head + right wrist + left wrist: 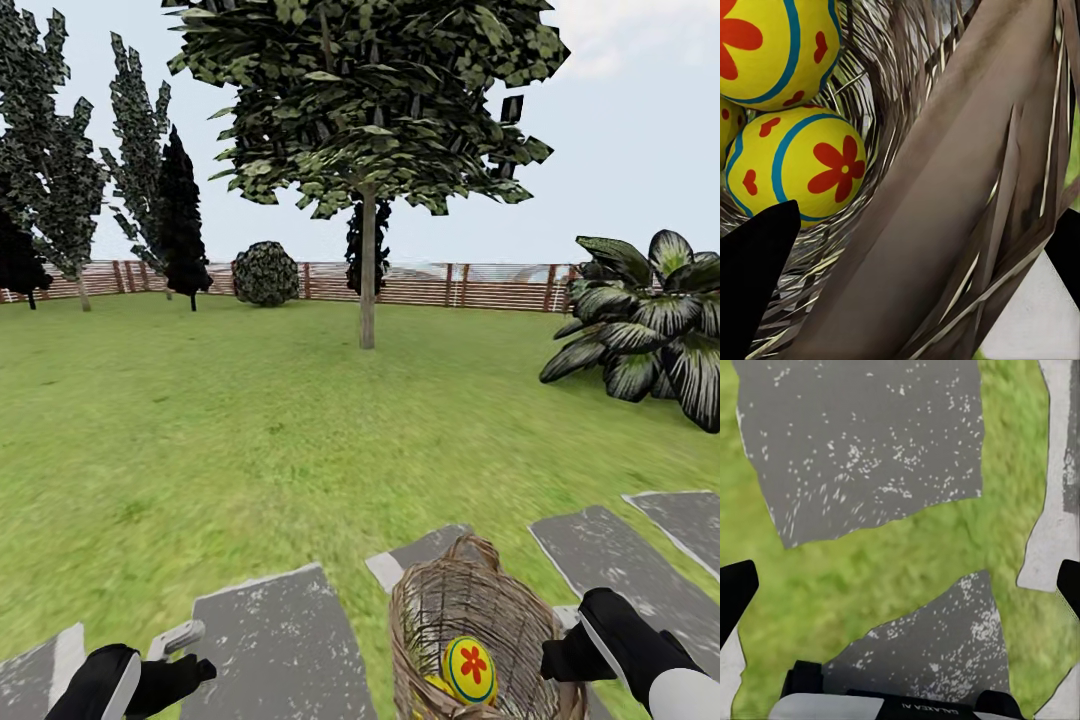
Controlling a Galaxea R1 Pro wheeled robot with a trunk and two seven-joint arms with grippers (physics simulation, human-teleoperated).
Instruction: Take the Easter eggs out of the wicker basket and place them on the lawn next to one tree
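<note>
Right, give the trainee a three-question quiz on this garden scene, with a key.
1. True or false: the small tan-brown wicker basket stands empty.
2. Multiple choice: the right gripper is (A) far out over the lawn, (B) at the basket's wall, (C) against the thin grey-brown tree trunk.
3. Short answer: what lies below the left gripper in the left wrist view?

Key:
1. False: yellow Easter eggs with red flower marks lie inside.
2. B: one finger is inside by the eggs, the other outside the wall.
3. Grey paving stones with strips of green grass lawn between them.
</note>
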